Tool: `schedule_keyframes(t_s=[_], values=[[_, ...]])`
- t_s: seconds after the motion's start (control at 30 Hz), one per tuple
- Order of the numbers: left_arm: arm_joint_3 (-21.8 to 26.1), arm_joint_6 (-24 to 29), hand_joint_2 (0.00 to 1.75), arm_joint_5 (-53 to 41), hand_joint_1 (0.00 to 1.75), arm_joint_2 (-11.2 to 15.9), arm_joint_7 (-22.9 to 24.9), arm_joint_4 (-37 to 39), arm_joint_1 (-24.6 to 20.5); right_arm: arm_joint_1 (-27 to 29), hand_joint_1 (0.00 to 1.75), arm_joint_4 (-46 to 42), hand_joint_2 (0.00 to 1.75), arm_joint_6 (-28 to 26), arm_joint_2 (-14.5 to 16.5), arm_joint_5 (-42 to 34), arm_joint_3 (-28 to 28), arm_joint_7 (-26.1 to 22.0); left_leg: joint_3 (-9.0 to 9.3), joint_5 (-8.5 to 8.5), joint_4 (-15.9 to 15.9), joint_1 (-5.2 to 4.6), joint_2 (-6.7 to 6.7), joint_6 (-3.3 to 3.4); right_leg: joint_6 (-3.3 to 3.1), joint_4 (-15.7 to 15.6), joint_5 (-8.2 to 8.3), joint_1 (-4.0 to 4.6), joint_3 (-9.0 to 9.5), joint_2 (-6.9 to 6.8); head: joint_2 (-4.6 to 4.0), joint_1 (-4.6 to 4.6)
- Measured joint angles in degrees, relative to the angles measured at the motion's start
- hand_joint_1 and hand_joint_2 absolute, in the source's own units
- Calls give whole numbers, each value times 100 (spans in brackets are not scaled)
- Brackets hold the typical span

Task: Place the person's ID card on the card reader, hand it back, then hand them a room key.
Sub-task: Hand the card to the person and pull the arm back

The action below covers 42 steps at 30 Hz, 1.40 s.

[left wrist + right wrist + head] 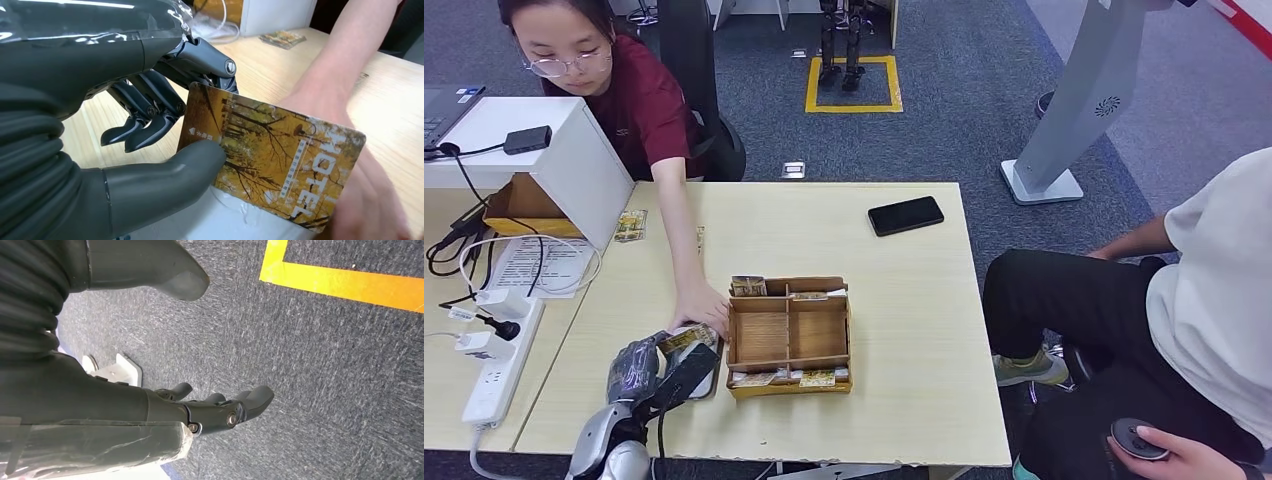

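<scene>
To the left of the wooden tray, your left hand pinches the hotel room key between thumb and fingers while the person's hand rests at the card reader behind it. Hold steady; let go only once they grip. Your right hand hangs with fingers spread, holding nothing.
</scene>
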Motion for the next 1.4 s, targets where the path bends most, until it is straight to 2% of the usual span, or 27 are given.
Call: schedule_keyframes(t_s=[0.13,0.3,0.4,0.9,1.23,1.3,1.4], values=[[131,-257,175,669,175,-65,-315,5,9,-1,0,-2,175,-8,0,23,-9,-3,-1,1,0,-1,0,2,0,0,0,-1,0,0,0,1],[463,-1298,175,2810,175,-101,-750,-36,119,-1,0,-1,175,-40,0,106,-13,-33,-4,1,0,-1,2,2,0,0,0,-1,-5,3,0,1],[629,-1547,175,3309,175,-95,-821,-94,241,-2,0,-1,175,-48,0,128,-15,-43,-8,1,0,-3,-1,3,0,0,-4,-2,-10,3,0,1],[766,-1607,175,3600,175,-59,-825,-176,338,-20,0,-1,175,-54,0,138,-32,-41,-9,-1,-5,-4,0,5,-2,0,-8,-3,-14,3,0,5],[1056,-2228,175,5813,175,2,-916,-580,717,-24,0,1,175,-78,11,267,-104,-52,-34,0,-6,-4,9,5,-3,0,-8,-3,-49,12,0,5],[1081,-2059,175,6020,175,-30,-1033,-713,780,-24,0,1,175,-85,20,307,-108,-39,-42,1,-3,-4,10,5,-3,0,-7,-3,-62,14,0,5],[1069,-1396,175,5775,175,-129,-1277,-892,673,-29,0,1,175,-85,37,367,-109,-17,-53,4,0,-4,6,7,-3,0,-6,-3,-72,11,0,5]])
